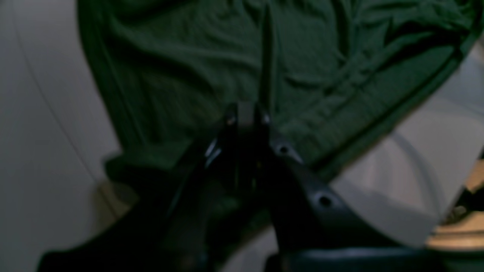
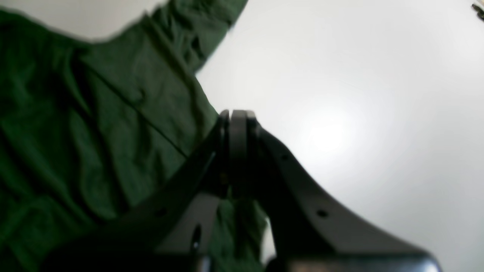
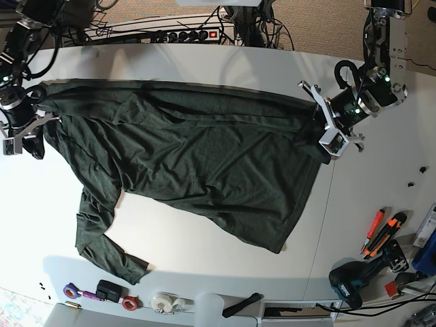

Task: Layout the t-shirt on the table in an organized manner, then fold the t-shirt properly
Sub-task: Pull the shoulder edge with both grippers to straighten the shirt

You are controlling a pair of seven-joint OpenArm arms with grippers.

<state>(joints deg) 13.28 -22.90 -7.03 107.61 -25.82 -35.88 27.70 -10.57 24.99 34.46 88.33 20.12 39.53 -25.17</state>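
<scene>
The dark green t-shirt [image 3: 191,157] lies stretched across the white table [image 3: 204,61], its upper edge pulled nearly straight between my two grippers. At the shirt's right end in the base view, my left gripper [image 3: 316,131] is shut on the fabric. The left wrist view shows the shut tips [image 1: 247,113] pinching a ridge of cloth [image 1: 189,56]. My right gripper [image 3: 37,114] holds the opposite end. In the right wrist view it [image 2: 236,117] is shut at the shirt's edge [image 2: 94,132]. One long sleeve [image 3: 102,238] trails toward the front edge.
Orange utility knives [image 3: 381,231] and a drill [image 3: 354,279] lie at the front right. Tape rolls [image 3: 163,303] sit along the front edge. A power strip [image 3: 184,34] and cables run behind the table. The table's seam [image 3: 327,204] runs right of the shirt.
</scene>
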